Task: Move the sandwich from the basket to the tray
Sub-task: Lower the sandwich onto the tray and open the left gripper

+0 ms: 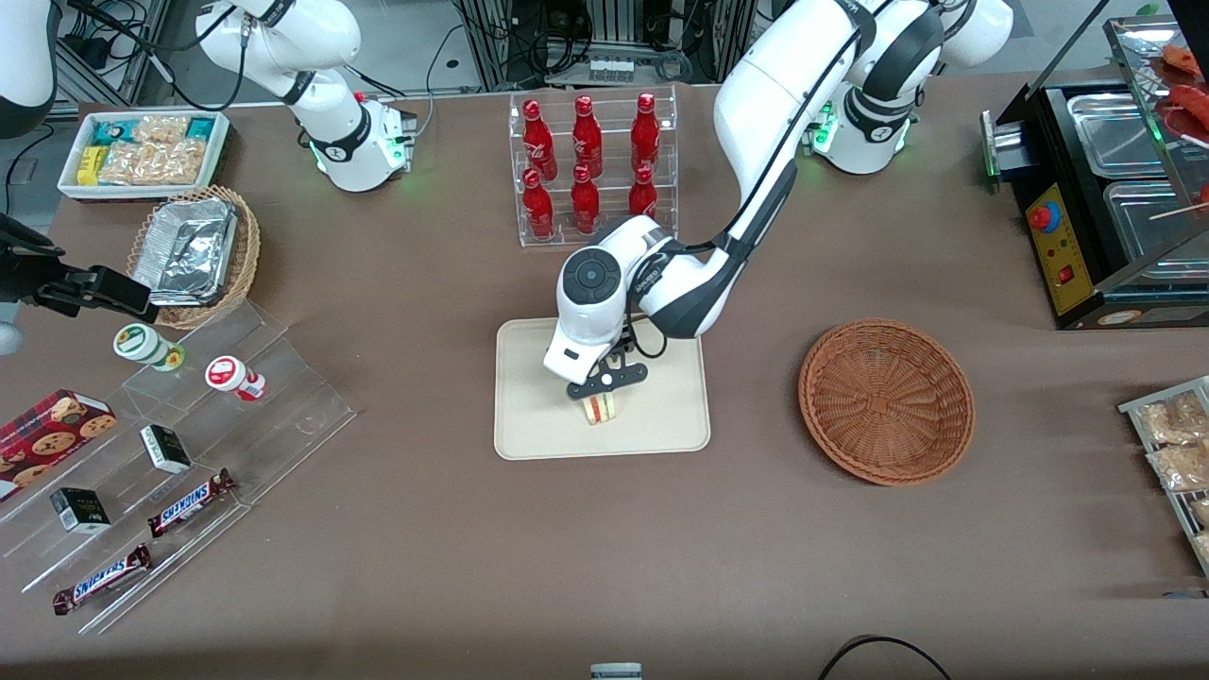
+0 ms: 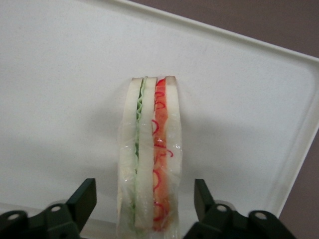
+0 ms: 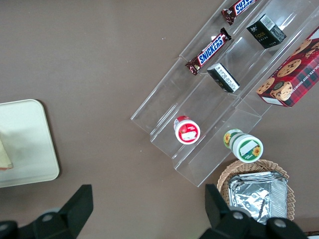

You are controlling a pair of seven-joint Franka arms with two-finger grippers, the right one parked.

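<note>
1. Sandwich (image 1: 599,407) stands on its edge on the tray (image 1: 529,416), in the part of the tray nearer the front camera, with the left arm's gripper (image 1: 604,389) directly over it.
2. From the front, the arm's white wrist covers most of the sandwich; only a small pale wedge with a faint red stripe shows under the black fingers.
3. The left wrist view gives what the front view hides: the sandwich (image 2: 149,159) seen along its cut edge, with three slices of white bread, a green leafy layer between one pair and a red layer with curly red shreds between the other (a clear film seems to wrap the lot).
4. In that same close view the two black fingertips (image 2: 82,201) stand apart on either side of the sandwich, with a visible strip of tray (image 2: 239,99) between each tip and the bread, so the gripper (image 2: 147,199) is spread open and holds nothing.
5. Only the front view shows the basket (image 1: 886,401): round, reddish-brown wicker, with nothing in it, sitting well apart from the tray toward the working arm's end of the table.
6. The right wrist view catches just one end of the tray (image 3: 35,149) and a sliver of the sandwich (image 3: 5,158) at the frame's edge.
7. The tray is cream-beige with a low raised rim, lying flat on the brown table (image 1: 425,548).
</note>
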